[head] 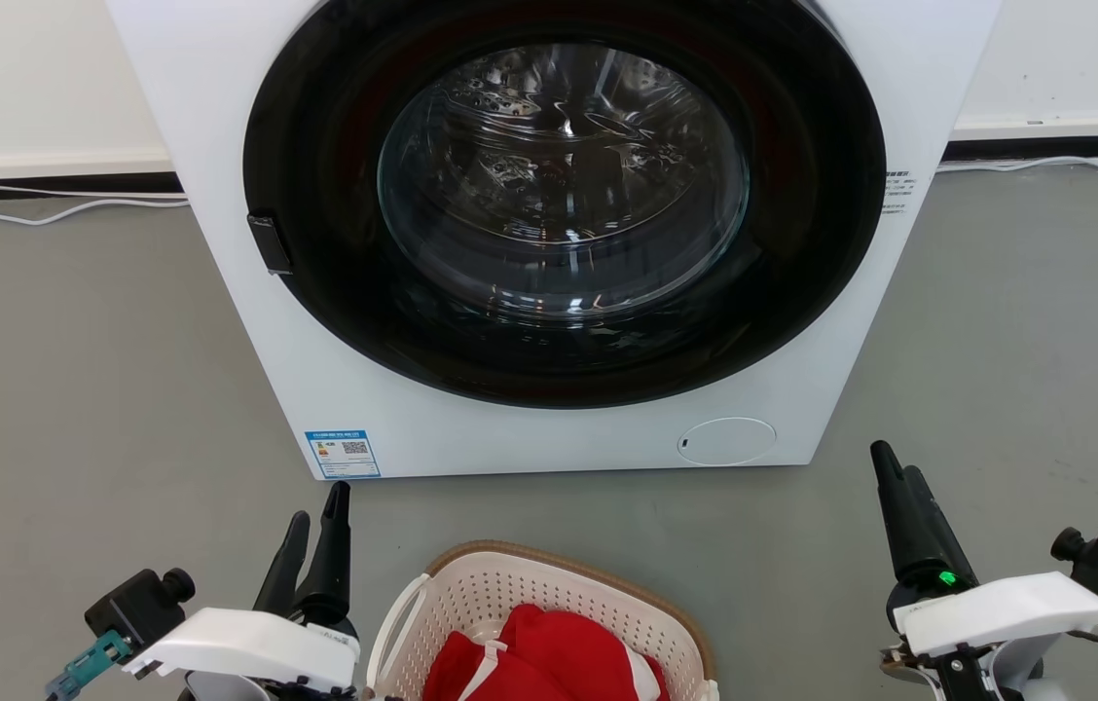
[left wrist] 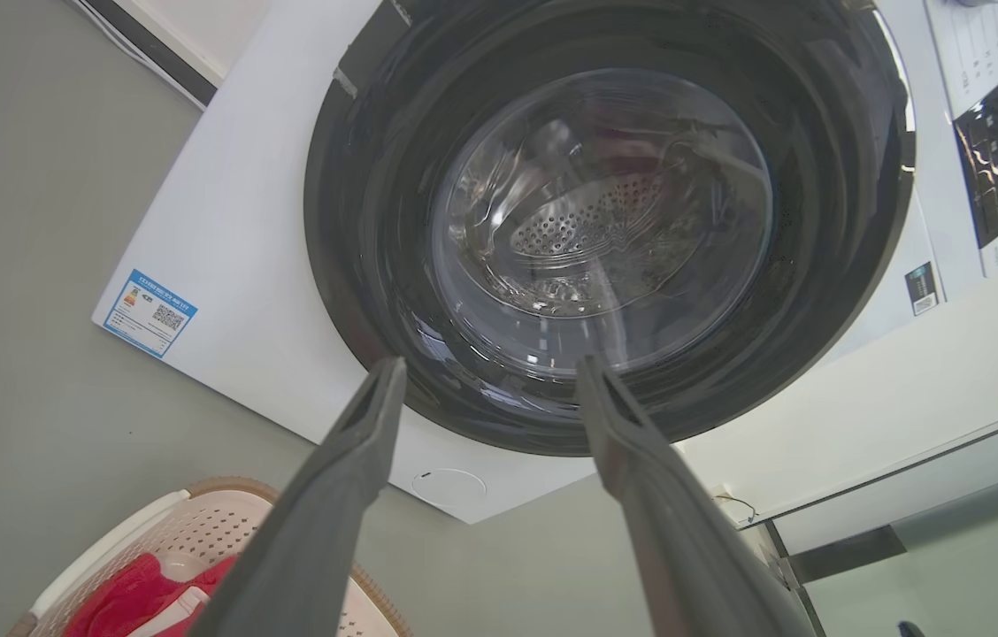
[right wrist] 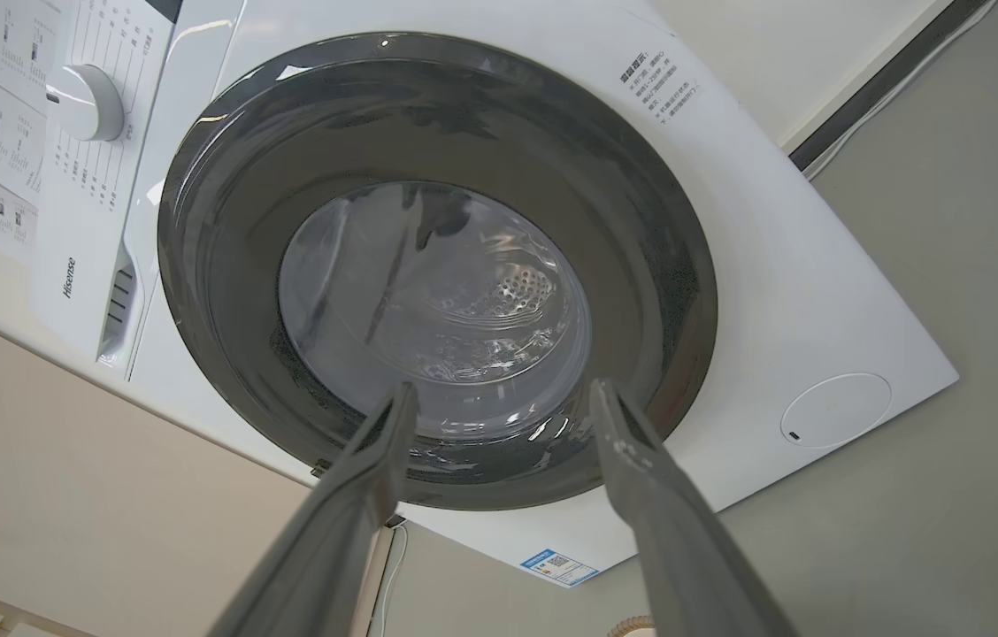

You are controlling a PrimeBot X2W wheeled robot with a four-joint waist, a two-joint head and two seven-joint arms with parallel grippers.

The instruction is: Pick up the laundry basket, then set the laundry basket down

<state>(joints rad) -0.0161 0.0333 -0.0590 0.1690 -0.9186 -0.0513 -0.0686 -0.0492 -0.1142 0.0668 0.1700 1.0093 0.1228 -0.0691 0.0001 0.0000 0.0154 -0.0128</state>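
Observation:
The laundry basket [head: 500, 589], cream-white and perforated with a brown woven-look rim, stands on the floor at the bottom centre of the head view, just in front of the washing machine. Red clothing [head: 549, 657] lies inside it. My left gripper [head: 320, 503] is open just left of the basket, apart from it, fingers pointing at the machine. My right gripper [head: 896, 462] is open well to the basket's right. In the left wrist view the open left gripper [left wrist: 490, 363] has the basket [left wrist: 189, 522] at its lower left. The right gripper [right wrist: 503, 387] holds nothing.
A white front-loading washing machine [head: 364, 428] with a shut round dark door [head: 564, 195] stands right behind the basket. White cables [head: 53, 214] run along the wall's base on both sides. Grey floor [head: 72, 389] spreads left and right of the machine.

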